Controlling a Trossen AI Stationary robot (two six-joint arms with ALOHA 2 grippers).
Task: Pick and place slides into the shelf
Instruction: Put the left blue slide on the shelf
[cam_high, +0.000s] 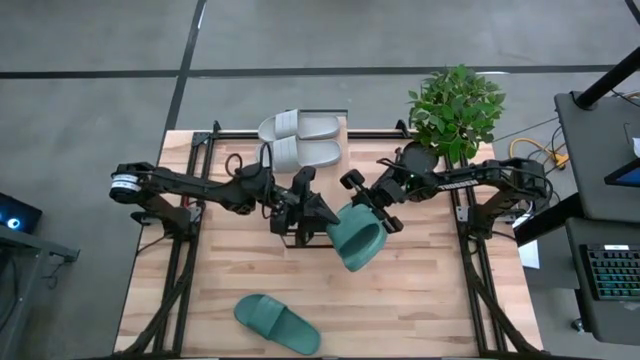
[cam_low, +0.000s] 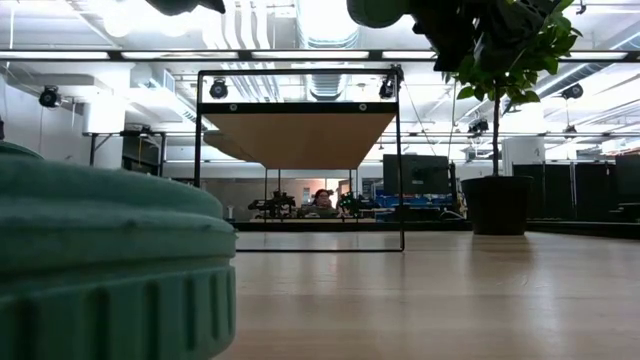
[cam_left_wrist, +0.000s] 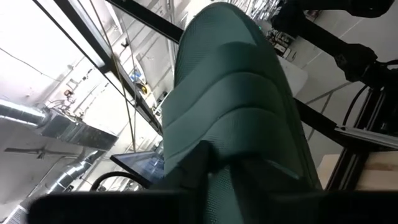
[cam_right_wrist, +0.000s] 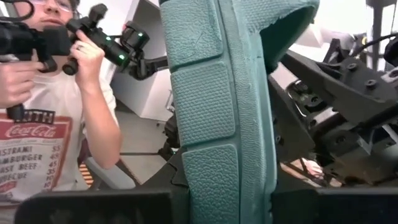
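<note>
Hanging over the middle of the table, a teal slide (cam_high: 355, 240) is caught between both arms at once. The left gripper (cam_high: 322, 218) has its fingers clamped on the shoe's left side, and the right gripper (cam_high: 368, 203) pinches it from the far right edge, so the sandal sits lifted and tipped, its wide strap arching open toward the near side. Up close from the right wrist its sole (cam_right_wrist: 214, 106) shows blocky, pebbled tread pads with a groove along the rim; from the left wrist the ribbed teal strap (cam_left_wrist: 239, 106) fills the view.

A second teal slide (cam_high: 277, 323) lies flat near the table's near-left edge, well apart from the arms. Two pale grey-white slides (cam_high: 300, 140) sit side by side on the shelf (cam_low: 300, 135) at the far edge, left of a potted plant (cam_high: 455, 110). Beyond the table a person (cam_right_wrist: 56, 124) holds a handheld controller (cam_right_wrist: 102, 40).
</note>
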